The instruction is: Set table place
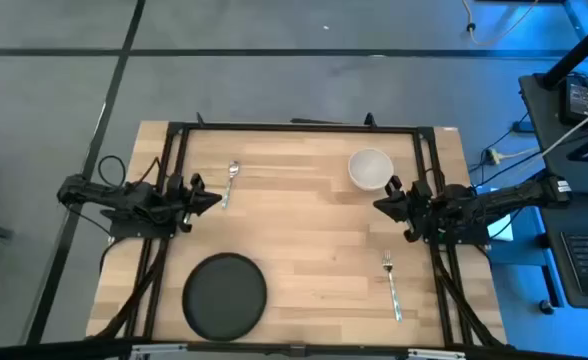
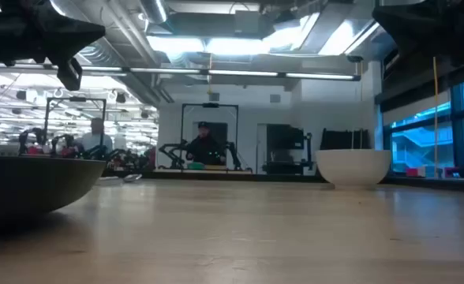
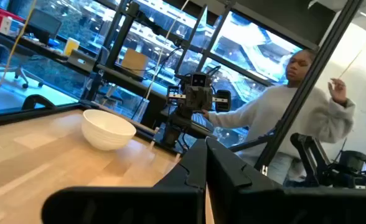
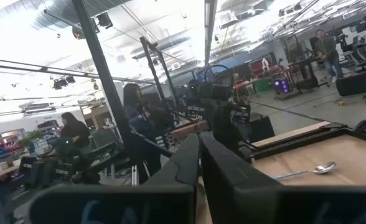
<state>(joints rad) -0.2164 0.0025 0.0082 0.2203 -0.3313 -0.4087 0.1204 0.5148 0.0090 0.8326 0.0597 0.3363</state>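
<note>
The pale wood table (image 1: 314, 240) carries a white bowl (image 1: 370, 168) toward its far right, a spoon (image 1: 231, 183) toward its far left, a black plate (image 1: 224, 295) at the near left and a fork (image 1: 391, 285) at the near right. All of them rest flat on the wood. My left gripper (image 1: 217, 200) hovers shut above the table, just left of the spoon. My right gripper (image 1: 379, 204) hovers shut just near of the bowl. In the left wrist view the shut gripper (image 3: 206, 155) points toward the opposite arm. In the right wrist view the shut gripper (image 4: 198, 146) points toward the opposite arm.
A black metal frame (image 1: 294, 127) runs along the table's far edge and down both sides under the arms. The table's middle is bare wood. In the low view the plate (image 2: 27, 185) looms at the near left and the bowl (image 2: 353, 167) stands farther right. People show beyond the table.
</note>
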